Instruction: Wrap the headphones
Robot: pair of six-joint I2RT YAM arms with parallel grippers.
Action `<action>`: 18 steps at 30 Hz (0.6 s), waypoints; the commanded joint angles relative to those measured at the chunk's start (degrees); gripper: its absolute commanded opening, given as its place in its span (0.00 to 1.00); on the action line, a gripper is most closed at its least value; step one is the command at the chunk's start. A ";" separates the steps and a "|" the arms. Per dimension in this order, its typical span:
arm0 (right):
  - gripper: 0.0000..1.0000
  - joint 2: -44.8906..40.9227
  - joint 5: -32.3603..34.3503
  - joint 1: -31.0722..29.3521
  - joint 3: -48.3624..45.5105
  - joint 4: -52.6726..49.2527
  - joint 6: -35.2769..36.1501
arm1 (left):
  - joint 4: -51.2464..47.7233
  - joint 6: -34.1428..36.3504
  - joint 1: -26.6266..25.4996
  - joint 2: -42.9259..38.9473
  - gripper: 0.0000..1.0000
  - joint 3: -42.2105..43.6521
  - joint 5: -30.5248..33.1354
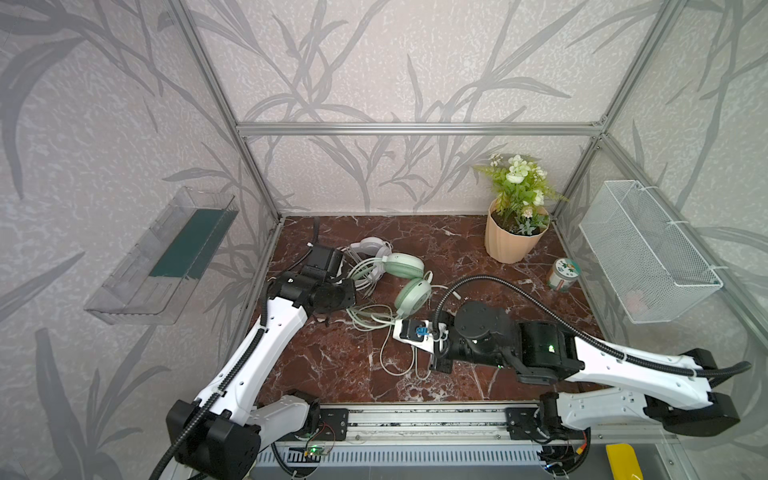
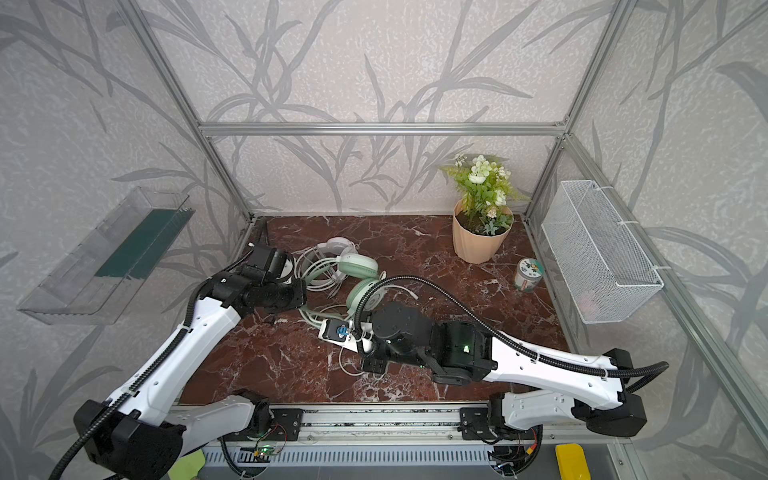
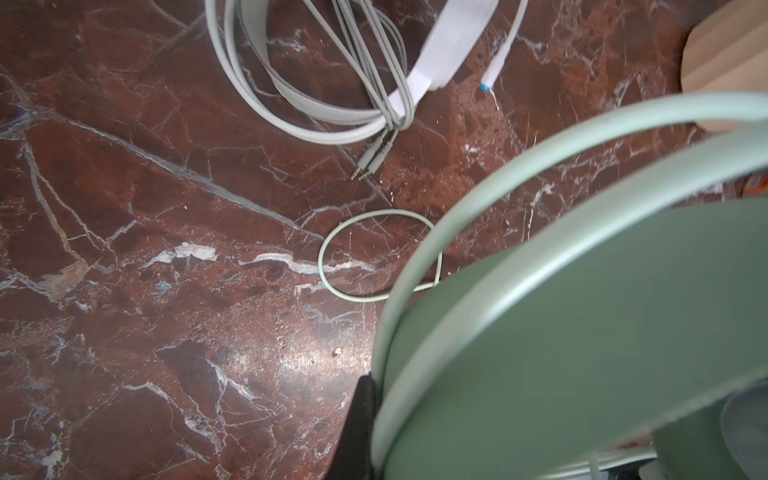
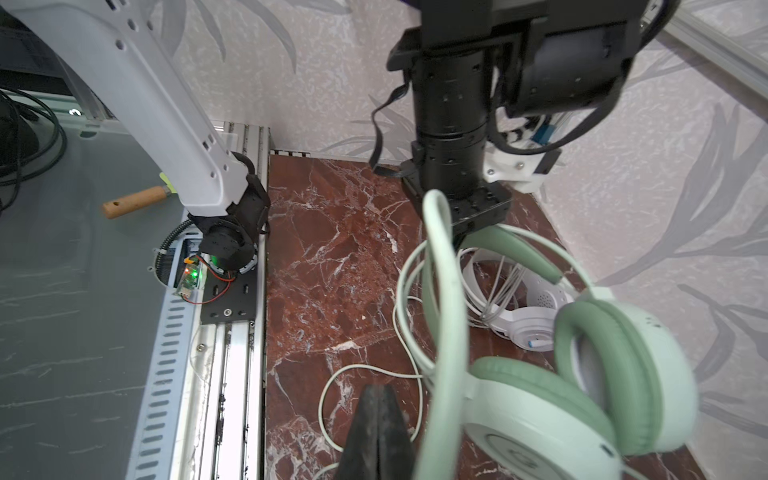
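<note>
Our left claw (image 4: 462, 240) pinches the mint headset (image 1: 405, 264); our right claw (image 4: 376, 432) is pressed together. The loose cable (image 3: 319, 262) could snag on the white headset (image 4: 536, 328).

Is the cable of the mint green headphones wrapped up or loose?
Loose. The cable lies in open loops on the marble table beside the mint green headphones, not gathered into a bundle.

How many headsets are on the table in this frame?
2. The white headset lies at the back left of the table. The mint green headset is right beside it, toward the middle, its headband held in the shut left gripper. No others seem hidden.
</note>
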State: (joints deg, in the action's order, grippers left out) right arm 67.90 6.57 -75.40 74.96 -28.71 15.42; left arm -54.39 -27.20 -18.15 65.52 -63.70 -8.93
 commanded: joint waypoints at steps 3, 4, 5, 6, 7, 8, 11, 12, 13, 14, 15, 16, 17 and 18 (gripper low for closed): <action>0.00 -0.10 -1.67 7.93 4.08 -7.94 4.07 | 1.22 6.23 -2.52 -6.50 0.00 2.13 -3.78; 0.00 -0.05 -2.14 8.62 4.51 -8.49 4.26 | 1.15 7.02 -3.11 -7.36 0.00 2.52 -4.08; 0.00 0.03 -2.52 8.99 5.03 -8.96 4.80 | 1.13 7.45 -4.28 -8.10 0.00 2.98 -4.49; 0.00 0.25 -2.28 9.04 5.57 -9.32 5.48 | 0.97 7.75 -4.99 -8.75 0.00 3.29 -4.96; 0.00 0.51 -2.18 9.24 6.09 -9.71 5.88 | 0.68 8.07 -5.85 -9.07 0.00 3.40 -5.42; 0.00 0.78 -1.99 9.66 6.50 -10.10 6.23 | 0.65 8.37 -6.55 -9.41 0.00 3.56 -6.60; 0.00 0.62 -0.02 11.90 6.09 -9.78 7.23 | 1.00 8.46 -8.08 -10.57 0.00 4.37 -9.15; 0.00 0.44 0.24 12.85 5.99 -9.63 7.49 | 0.81 8.72 -8.63 -10.82 0.00 4.45 -9.65; 0.00 0.33 0.29 13.43 6.08 -9.46 7.72 | 0.78 8.92 -9.15 -11.00 0.00 4.54 -10.00; 0.00 0.30 0.22 13.95 6.36 -9.50 8.01 | 0.76 9.05 -9.90 -11.12 0.00 4.67 -10.41; 0.00 0.39 0.25 14.29 6.66 -9.60 8.49 | 0.84 9.25 -10.63 -11.25 0.00 4.87 -11.09; 0.00 0.48 0.56 14.56 6.77 -9.62 8.98 | 0.80 9.40 -11.11 -11.34 0.00 4.91 -11.70; 0.00 0.57 0.89 15.03 6.70 -9.47 9.46 | 0.78 9.60 -11.60 -11.39 0.00 4.99 -12.22; 0.00 0.57 1.19 15.54 6.38 -9.12 9.83 | 0.78 9.90 -12.25 -11.68 0.00 4.99 -12.62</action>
State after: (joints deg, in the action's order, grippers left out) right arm 68.49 6.52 -60.75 79.88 -37.74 23.05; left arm -55.35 -18.79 -29.15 55.57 -58.70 -16.49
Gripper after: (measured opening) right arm 0.049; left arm 0.068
